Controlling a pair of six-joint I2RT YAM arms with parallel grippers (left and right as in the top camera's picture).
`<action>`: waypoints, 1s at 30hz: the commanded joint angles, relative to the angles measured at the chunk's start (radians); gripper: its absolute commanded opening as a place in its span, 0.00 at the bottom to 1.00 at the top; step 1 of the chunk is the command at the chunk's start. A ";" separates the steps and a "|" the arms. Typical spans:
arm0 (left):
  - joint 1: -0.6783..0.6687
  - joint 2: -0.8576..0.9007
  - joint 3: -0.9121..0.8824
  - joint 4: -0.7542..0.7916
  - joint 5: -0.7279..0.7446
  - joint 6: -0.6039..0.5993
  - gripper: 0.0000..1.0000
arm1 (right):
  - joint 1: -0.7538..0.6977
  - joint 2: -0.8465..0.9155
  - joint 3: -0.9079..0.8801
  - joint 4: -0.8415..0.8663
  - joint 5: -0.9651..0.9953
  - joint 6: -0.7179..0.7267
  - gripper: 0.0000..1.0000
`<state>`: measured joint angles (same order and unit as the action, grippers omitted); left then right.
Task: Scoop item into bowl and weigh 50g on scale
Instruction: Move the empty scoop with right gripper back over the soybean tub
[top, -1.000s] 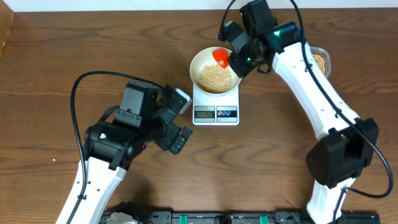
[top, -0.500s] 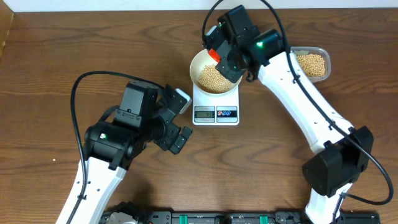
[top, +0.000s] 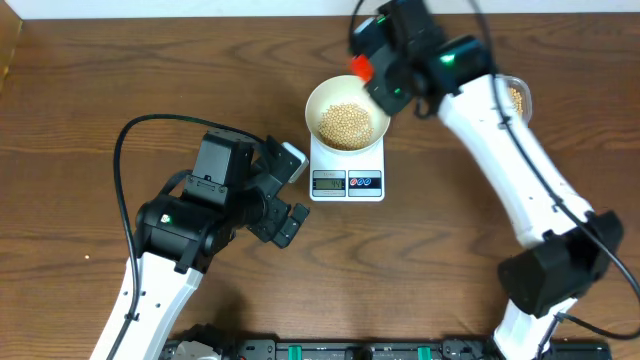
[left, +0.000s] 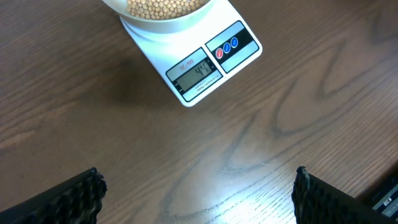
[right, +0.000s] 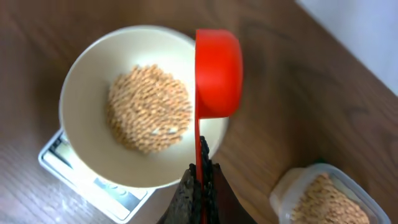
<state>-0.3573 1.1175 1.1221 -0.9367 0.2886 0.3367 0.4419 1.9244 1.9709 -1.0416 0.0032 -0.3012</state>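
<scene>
We see a dark, wood-grained worktop (top: 80, 150) with one small white rectangular scale (top: 347, 178) standing at the far middle. On the scale's near strip are a grey display (left: 198, 71) and three round buttons (left: 226, 48), one red and two blue; the digits are too small for us to read with confidence. One round, smooth white bowl (top: 318, 100) sits on the scale's platform. It holds a heap of small, round tan beans (top: 346, 124), too many for us to count.

The right tool (right: 200, 180) is clamped on the thin handle of one glossy red plastic scoop (right: 217, 65). The scoop's rounded cup hangs over the bowl's right rim, turned side-on, so we cannot see inside it. To the right of the bowl stands one clear plastic tub (right: 326, 199) with rounded corners, also holding beans.

The left tool (left: 199, 193) hovers above bare worktop, near and left of the scale. Its two black, ribbed fingers (left: 74, 199) are spread wide apart and grip nothing.
</scene>
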 joint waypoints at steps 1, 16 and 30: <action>-0.003 0.005 -0.008 0.000 -0.003 -0.009 0.98 | -0.092 -0.085 0.044 -0.003 -0.089 0.089 0.01; -0.003 0.005 -0.008 0.000 -0.003 -0.009 0.98 | -0.445 -0.105 0.036 -0.224 -0.247 0.206 0.01; -0.003 0.005 -0.008 0.000 -0.003 -0.009 0.98 | -0.547 -0.088 -0.135 -0.136 -0.207 0.256 0.01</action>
<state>-0.3573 1.1175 1.1221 -0.9367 0.2890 0.3367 -0.0856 1.8259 1.8957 -1.2015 -0.2111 -0.0608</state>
